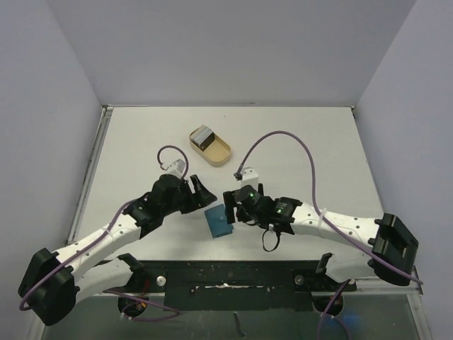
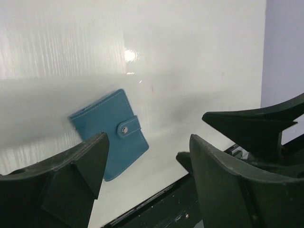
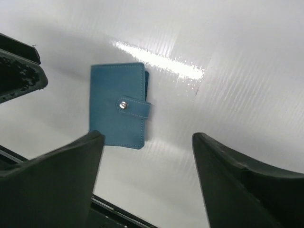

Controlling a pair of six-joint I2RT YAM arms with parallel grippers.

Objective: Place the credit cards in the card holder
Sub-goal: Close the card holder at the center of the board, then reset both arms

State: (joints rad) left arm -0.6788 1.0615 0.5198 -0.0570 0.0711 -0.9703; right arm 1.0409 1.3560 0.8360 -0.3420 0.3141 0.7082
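The card holder (image 1: 219, 221), a teal wallet, lies flat on the table with its snap tab fastened. It sits between my two grippers, near the front edge. My left gripper (image 1: 200, 193) hovers just left of it, open and empty, and in the left wrist view the card holder (image 2: 111, 130) shows past the left finger of the gripper (image 2: 148, 147). My right gripper (image 1: 232, 202) is open just right of it. In its wrist view the card holder (image 3: 116, 104) lies ahead and left of the empty gripper (image 3: 147, 140). The credit cards (image 1: 203, 135), a grey-white stack, rest in a tray further back.
A tan oblong tray (image 1: 225, 152) stands at the back middle of the white table. The dark mounting rail (image 1: 233, 280) runs along the near edge. Purple cables loop above both arms. Walls close in the table on three sides.
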